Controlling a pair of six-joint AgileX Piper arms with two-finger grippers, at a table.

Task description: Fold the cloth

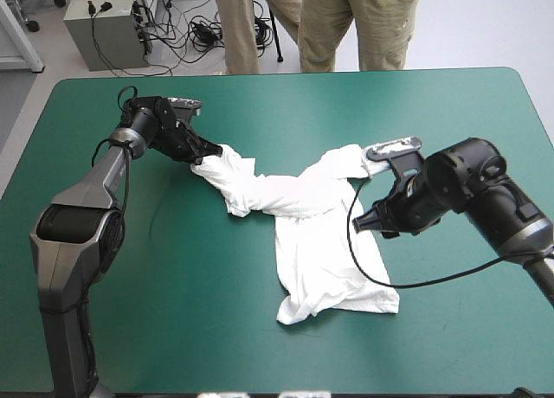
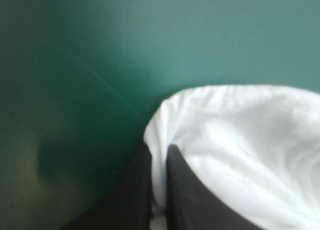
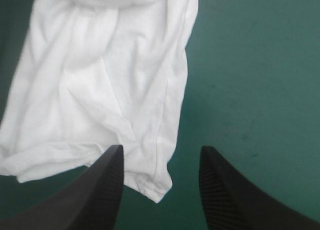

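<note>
One T-shirt (image 1: 313, 235) edge in left end effector (image 1: 209, 151); teal-green cover (image 1: 182, 316) surrounds.

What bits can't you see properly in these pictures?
- Left wrist view: which part of the T-shirt the left gripper pinches; blurred, and the rest is cut off by the edge.
- High view: neck and sleeves, buried in twisted folds.
- Right wrist view: how far the open right gripper is above the table; nothing shows its exact height.

The table (image 1: 286, 104), under its teal-green cover (image 1: 190, 329), carries a white T-shirt (image 1: 325, 242) lying rumpled near the middle, a twisted band of it stretching toward the far left, a flatter part reaching toward the near edge.
</note>
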